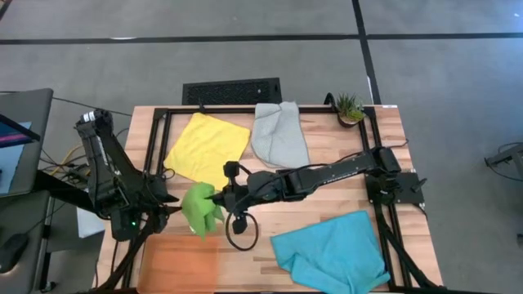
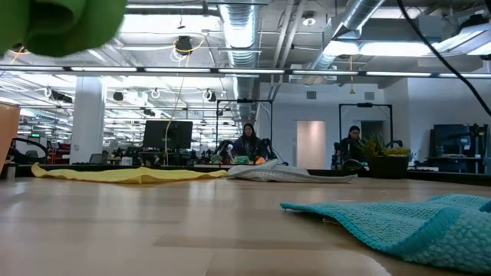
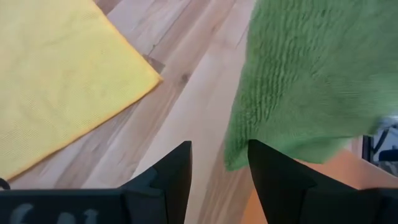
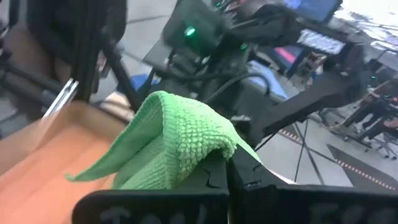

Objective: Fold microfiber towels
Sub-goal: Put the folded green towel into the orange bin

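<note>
The green towel hangs bunched, lifted clear of the table; it also shows at the top left of the low view. My right gripper reaches in from the table's right and is shut on it. My left gripper is open just left of the towel, whose hanging lower edge shows just beyond the gap between its fingers. The yellow towel and the grey towel lie flat at the far side. The turquoise towel lies rumpled at the near right. My right gripper pinches a thin bit of the green towel between its two shut fingers. The fingers come roughly level from the table's right. The cloth drapes over the fingertips and hangs slack below, clear of the table.
A flat orange tray lies at the near left, under the hanging towel. A small potted plant stands at the far right corner. A dark frame runs round the table top. Bare wood shows in the middle.
</note>
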Controlling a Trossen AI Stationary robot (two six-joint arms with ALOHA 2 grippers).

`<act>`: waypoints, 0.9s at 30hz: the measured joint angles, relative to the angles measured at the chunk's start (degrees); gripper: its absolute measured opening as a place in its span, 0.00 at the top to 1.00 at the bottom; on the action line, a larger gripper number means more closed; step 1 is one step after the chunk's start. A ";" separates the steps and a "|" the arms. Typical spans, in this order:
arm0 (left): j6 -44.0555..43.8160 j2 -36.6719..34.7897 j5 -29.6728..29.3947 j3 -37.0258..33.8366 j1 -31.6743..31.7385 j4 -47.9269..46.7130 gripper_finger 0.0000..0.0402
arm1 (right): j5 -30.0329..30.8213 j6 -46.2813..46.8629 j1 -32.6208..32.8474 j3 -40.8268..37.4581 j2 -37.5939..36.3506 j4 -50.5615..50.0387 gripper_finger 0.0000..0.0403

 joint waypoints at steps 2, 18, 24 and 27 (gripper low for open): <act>-0.30 0.00 -0.21 0.00 -0.39 0.10 0.63 | -0.08 -1.95 0.32 0.00 0.00 -1.31 1.00; 10.42 0.02 -8.63 0.00 -1.32 7.93 0.63 | -11.99 -9.70 0.85 -0.04 -0.07 -11.70 1.00; 14.08 0.02 -8.94 0.00 -1.32 12.57 0.63 | -24.73 -12.62 1.02 -0.04 -0.13 -11.98 1.00; 16.93 0.02 -9.00 0.00 -1.32 16.35 0.63 | -29.01 -14.73 0.97 -0.04 -0.13 -13.20 1.00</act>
